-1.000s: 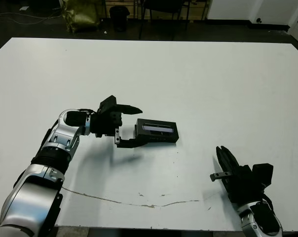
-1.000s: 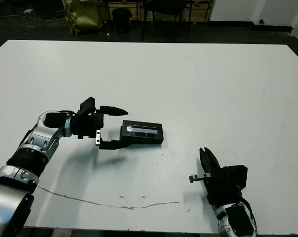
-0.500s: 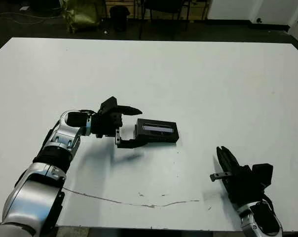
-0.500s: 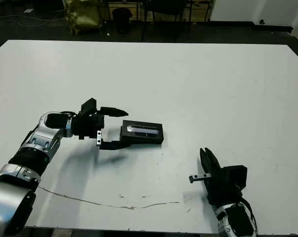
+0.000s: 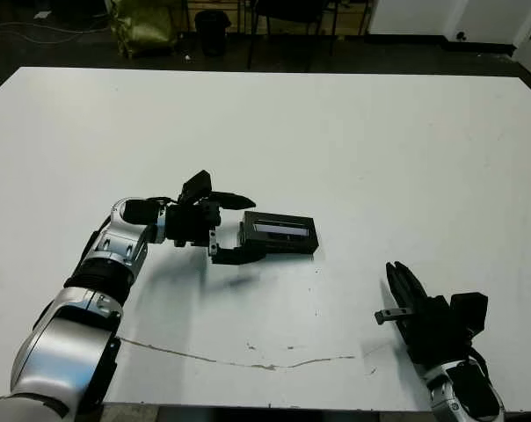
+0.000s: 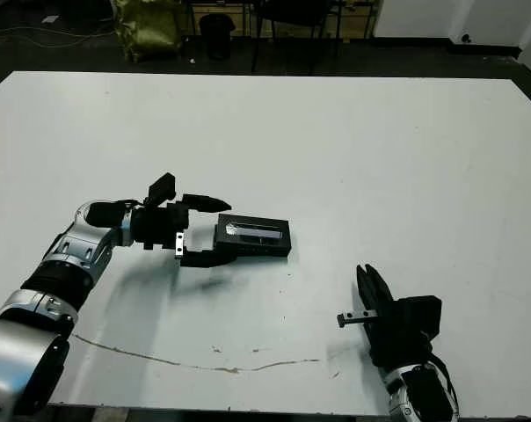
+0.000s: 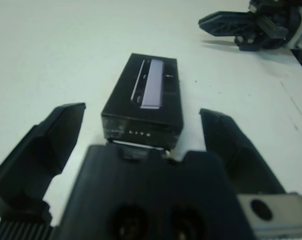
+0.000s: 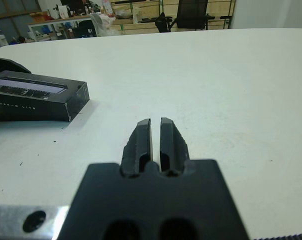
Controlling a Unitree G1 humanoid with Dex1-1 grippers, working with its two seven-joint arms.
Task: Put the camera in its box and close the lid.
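A: What is the left gripper (image 5: 239,227) doing?

B: Its two black fingers are spread wide, one on each side of the near end of the box (image 5: 280,234). Whether the lower finger touches the box wall I can't quite tell; the wrist view shows some table on both sides.

A: And the box itself?

B: It lies flat on the white table (image 5: 336,132), straight out ahead of that gripper's fingertips, with the lid (image 7: 153,82) sitting on top, its pale window strip facing up. The camera is out of sight.

A: The right gripper (image 5: 403,286)?

B: Well off to the right of the box, low over the table's near edge, its fingers pressed together on nothing and pointing away from the robot.
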